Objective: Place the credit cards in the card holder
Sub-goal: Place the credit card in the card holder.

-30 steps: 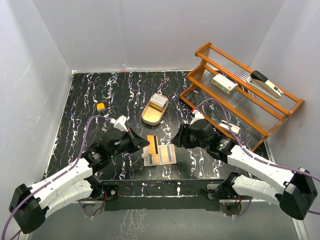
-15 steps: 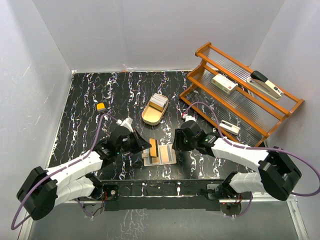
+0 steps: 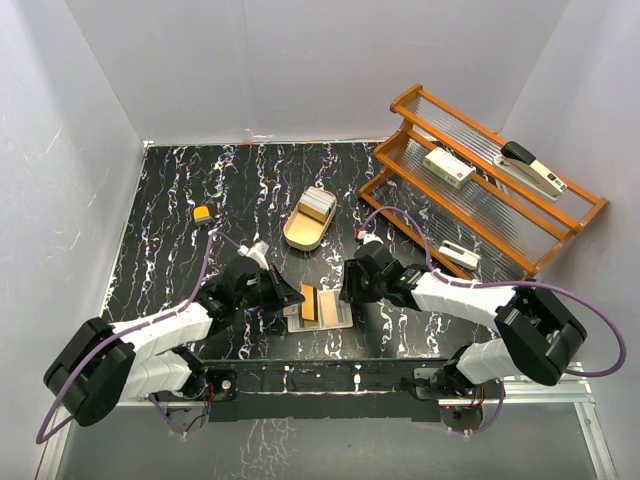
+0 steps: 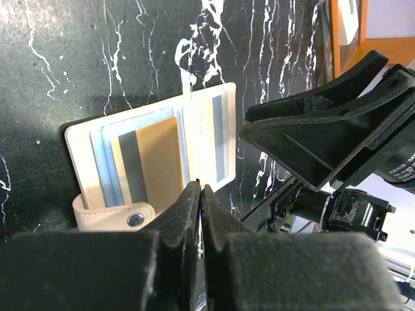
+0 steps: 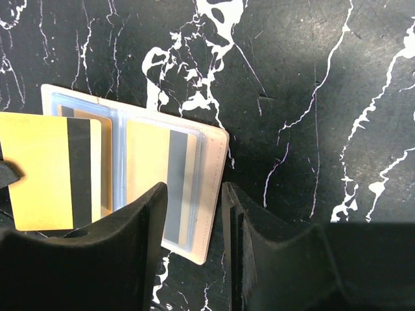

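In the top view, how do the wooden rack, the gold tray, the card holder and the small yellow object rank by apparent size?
1. wooden rack
2. gold tray and card holder: they look about alike, so not ranked
3. small yellow object

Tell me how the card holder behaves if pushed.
The card holder looks thin and light, so it likely slides on the smooth table. Its centre fold and soft pockets suggest it may flex or fold.
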Action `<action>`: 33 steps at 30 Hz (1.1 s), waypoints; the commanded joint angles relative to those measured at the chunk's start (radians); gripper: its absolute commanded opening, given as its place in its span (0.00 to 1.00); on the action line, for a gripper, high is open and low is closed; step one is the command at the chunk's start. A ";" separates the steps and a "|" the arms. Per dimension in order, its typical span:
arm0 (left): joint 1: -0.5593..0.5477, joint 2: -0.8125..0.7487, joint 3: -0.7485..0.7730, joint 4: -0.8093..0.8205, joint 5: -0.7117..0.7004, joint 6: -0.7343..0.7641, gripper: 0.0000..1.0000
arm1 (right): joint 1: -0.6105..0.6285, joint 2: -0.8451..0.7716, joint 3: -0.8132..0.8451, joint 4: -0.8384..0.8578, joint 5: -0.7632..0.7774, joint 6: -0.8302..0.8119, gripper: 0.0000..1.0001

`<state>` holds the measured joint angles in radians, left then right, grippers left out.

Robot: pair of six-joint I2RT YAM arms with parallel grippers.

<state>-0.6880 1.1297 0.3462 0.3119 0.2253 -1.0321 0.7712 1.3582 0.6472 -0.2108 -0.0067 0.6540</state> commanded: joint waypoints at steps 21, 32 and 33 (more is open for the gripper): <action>0.010 0.071 -0.045 0.111 0.030 -0.012 0.00 | 0.003 0.039 0.011 0.067 -0.014 -0.007 0.29; 0.011 0.109 -0.047 0.138 0.034 -0.018 0.00 | 0.003 0.035 0.002 0.068 -0.018 -0.004 0.28; 0.010 0.110 -0.046 0.131 0.028 -0.020 0.00 | 0.003 0.034 0.003 0.069 -0.018 -0.006 0.28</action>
<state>-0.6827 1.2343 0.3096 0.4221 0.2520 -1.0508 0.7712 1.4033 0.6460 -0.1974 -0.0257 0.6548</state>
